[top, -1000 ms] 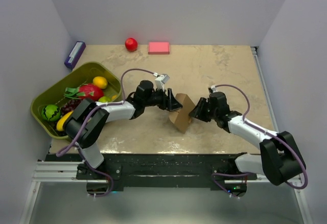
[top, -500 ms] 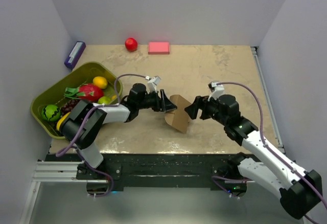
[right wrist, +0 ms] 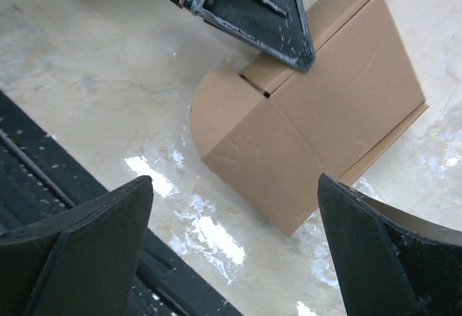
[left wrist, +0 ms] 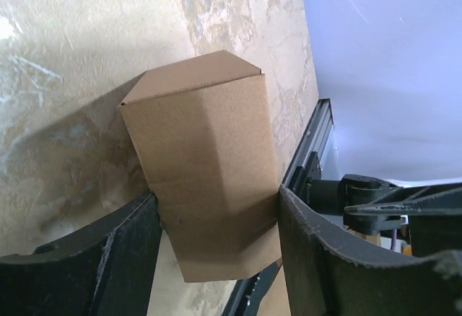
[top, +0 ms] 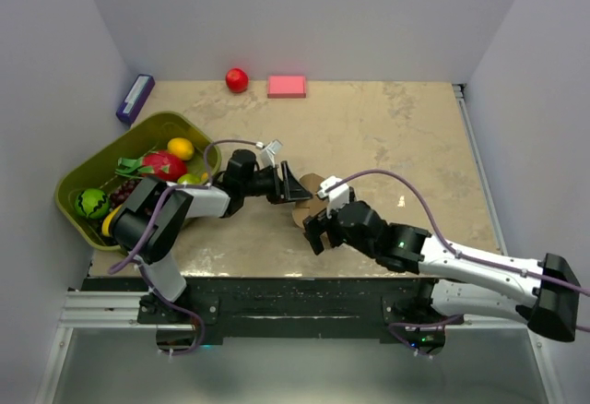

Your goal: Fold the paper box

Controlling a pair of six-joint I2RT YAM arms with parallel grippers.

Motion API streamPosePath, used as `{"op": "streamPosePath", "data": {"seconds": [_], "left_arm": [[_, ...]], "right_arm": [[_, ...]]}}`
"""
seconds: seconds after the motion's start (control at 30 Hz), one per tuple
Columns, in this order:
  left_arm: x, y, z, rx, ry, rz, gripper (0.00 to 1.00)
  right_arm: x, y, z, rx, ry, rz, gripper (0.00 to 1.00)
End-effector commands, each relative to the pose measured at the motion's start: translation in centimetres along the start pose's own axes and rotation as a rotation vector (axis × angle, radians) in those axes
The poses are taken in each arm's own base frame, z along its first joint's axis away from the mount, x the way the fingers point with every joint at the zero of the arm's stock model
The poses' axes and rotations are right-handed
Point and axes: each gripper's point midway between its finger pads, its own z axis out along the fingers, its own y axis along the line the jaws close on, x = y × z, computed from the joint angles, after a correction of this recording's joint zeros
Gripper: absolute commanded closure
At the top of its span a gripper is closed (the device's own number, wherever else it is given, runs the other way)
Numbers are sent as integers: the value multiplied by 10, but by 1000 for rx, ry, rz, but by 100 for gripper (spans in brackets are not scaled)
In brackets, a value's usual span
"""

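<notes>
**Left fingers** [left wrist: 94, 258]: closed on the paper box [left wrist: 202, 164], one finger pressed to each of two opposite side panels.

**Right fingers** [right wrist: 86, 244]: spread wide and gripping nothing. They hover just beside the box on its near side and do not touch it.

**Paper box:** a plain brown cardboard carton, already raised into a small block. It is near the middle of the table [top: 396, 127] and is held up off the surface by the left fingers, tilted. In the right wrist view a rounded flap [right wrist: 216, 110] lies against one end of the box. A seam beside it shows that this closure is not fully seated.

**Step in hand (judgement):** closing the last flaps. The left fingers act as a clamp while the right fingers are free to reposition.

**Next move (judgement):** the right fingers should come in to the rounded flap and press or tuck it flush. The left grip must stay steady so that the box neither rotates nor slides. Too hard a push could crush the thin card or twist the box out of the clamp.

**Surroundings:** a green tray [top: 83, 224] of toy fruit lies to the left of the box. A red ball [top: 237, 79], a pink block [top: 287, 86] and a purple box [top: 135, 98] lie well beyond the box, toward the far wall.
</notes>
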Motion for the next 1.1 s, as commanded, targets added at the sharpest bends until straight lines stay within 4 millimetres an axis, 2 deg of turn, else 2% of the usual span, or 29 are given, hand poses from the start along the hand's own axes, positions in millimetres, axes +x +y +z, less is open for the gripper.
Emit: {"op": "streamPosePath", "data": {"seconds": [0.0,0.03,0.1,0.2,0.4,0.43,0.47,0.53,0.57,0.63,0.73,0.77,0.83,0.87,0.97,1.0,1.07], "left_arm": [[47,32,-9,-89,129,-175,88],[50,34,-10,-93,136,-188,89],[51,34,-11,-89,133,-209,90],[50,32,-13,-87,129,-219,91],[46,32,-16,-84,121,-232,91],[47,32,-16,-83,123,-235,91],[47,32,-16,-79,122,-234,91],[47,33,-18,-82,123,-242,92],[46,32,-18,-74,121,-241,91],[47,32,-20,-70,117,-254,92],[46,29,-21,-57,114,-252,92],[46,29,-21,-59,114,-250,91],[45,28,-22,-59,110,-240,90],[44,28,-22,-60,105,-240,88],[42,26,-22,-56,101,-233,74],[41,25,-22,-55,97,-229,62],[39,22,-23,-52,88,-220,52]], "right_arm": [[-26,3,7,138,-71,-117,1],[-26,0,9,183,-80,-132,1],[-15,8,19,208,-58,-179,1],[-1,6,27,284,-40,-230,1],[4,12,39,350,-48,-280,1],[14,11,46,370,-18,-301,1],[8,12,48,396,-25,-299,1],[22,6,54,458,25,-329,1],[17,8,56,476,20,-322,2],[21,2,57,531,40,-338,3],[25,-2,61,590,64,-360,14],[27,-1,65,597,74,-368,22],[30,-2,65,609,93,-384,30],[29,-1,65,606,95,-387,37],[31,1,67,585,106,-401,46],[30,3,68,575,101,-398,47],[31,5,70,557,111,-411,51]]}}
